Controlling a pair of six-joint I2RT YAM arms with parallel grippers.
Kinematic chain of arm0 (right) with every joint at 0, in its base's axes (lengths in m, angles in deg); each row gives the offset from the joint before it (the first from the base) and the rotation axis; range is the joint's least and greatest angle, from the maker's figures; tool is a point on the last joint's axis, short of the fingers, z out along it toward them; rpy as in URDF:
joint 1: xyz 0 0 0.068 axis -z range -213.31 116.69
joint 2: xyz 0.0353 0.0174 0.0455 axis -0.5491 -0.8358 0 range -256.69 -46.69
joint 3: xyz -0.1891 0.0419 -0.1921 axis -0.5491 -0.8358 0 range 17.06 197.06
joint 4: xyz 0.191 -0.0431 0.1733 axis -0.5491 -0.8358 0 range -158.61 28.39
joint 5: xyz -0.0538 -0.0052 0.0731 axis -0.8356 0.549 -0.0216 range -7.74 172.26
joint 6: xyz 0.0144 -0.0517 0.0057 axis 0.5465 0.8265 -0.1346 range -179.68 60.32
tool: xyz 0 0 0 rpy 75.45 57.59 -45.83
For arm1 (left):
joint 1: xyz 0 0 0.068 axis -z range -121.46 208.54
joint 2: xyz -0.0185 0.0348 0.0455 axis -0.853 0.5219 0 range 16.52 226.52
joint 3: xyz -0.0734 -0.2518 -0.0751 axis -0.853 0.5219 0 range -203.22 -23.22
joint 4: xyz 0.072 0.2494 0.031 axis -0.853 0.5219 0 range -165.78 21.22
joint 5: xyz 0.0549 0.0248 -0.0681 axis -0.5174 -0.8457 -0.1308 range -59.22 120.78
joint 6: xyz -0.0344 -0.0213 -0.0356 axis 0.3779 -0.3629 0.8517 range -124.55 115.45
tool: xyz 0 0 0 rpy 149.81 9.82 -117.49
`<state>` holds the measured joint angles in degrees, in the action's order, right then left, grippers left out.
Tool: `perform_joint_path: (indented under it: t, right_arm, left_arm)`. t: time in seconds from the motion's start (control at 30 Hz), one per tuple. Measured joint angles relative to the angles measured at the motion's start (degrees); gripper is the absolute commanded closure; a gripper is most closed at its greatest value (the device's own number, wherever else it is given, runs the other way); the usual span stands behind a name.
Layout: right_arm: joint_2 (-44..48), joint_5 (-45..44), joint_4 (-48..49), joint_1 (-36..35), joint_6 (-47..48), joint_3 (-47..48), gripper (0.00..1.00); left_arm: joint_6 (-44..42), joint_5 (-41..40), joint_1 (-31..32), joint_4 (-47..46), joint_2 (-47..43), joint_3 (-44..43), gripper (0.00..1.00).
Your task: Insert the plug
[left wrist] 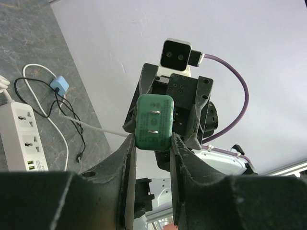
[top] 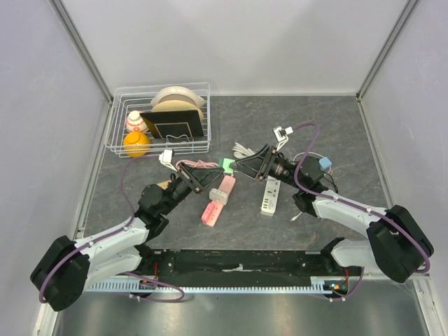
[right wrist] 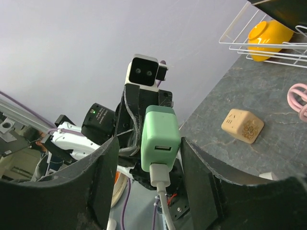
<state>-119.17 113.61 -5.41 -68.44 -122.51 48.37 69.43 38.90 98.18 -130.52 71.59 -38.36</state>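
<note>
The green plug adapter (top: 227, 165) hangs in the air above the table, between my two grippers. My left gripper (left wrist: 152, 143) is shut on it, with the two metal prongs of the adapter (left wrist: 153, 122) facing the left wrist camera. In the right wrist view the adapter (right wrist: 160, 136) shows its USB side with a white cable (right wrist: 163, 206) plugged in. My right gripper (right wrist: 151, 143) is open, its fingers on either side of the adapter with gaps. The pink power strip (top: 218, 198) and the white power strip (top: 271, 196) lie flat just below.
A wire basket (top: 115, 129) with plates, a black board and an orange bowl (top: 136, 143) stands at the back left. A beige cube adapter (right wrist: 242, 125) lies on the table. A blue adapter (top: 324, 163) with tangled thin cables lies at the right.
</note>
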Motion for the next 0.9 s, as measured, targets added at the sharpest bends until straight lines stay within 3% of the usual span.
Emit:
perform_joint_path:
  t: [0.23,0.43,0.53,0.57,0.63,0.67,0.77,0.9]
  right_arm:
    - [-1.3,1.0,0.9,0.0,-0.7,0.0,0.50]
    - [-2.0,1.0,1.2,0.2,-1.9,0.0,0.86]
    - [-1.8,1.2,0.7,0.4,-1.7,0.3,0.98]
    - [-1.6,1.4,-1.2,0.5,-1.1,1.1,1.00]
    - [-0.6,2.4,-7.5,0.8,1.4,4.1,1.00]
    - [0.0,2.7,-11.6,0.8,4.1,6.4,1.00]
    - [0.7,2.0,-26.6,1.8,13.5,17.7,1.00]
    - [0.2,-2.7,-46.9,6.6,27.6,38.6,1.00]
  left_arm:
    - [0.1,0.5,0.0,-1.7,1.6,-0.3,0.98]
    - [-0.2,1.5,0.1,-2.6,2.5,-1.0,0.94]
    - [-1.6,1.5,0.2,-1.9,2.4,-1.4,0.74]
    - [-2.3,1.4,0.1,-0.9,1.9,-1.6,0.58]
    - [-4.2,0.8,0.1,2.3,0.0,-2.3,0.41]
    - [-5.6,0.4,0.1,4.8,-1.6,-2.9,0.27]
    - [-10.6,-0.9,0.5,14.5,-7.3,-4.7,0.13]
    - [-19.3,-5.1,0.6,28.1,-15.3,-8.3,0.11]
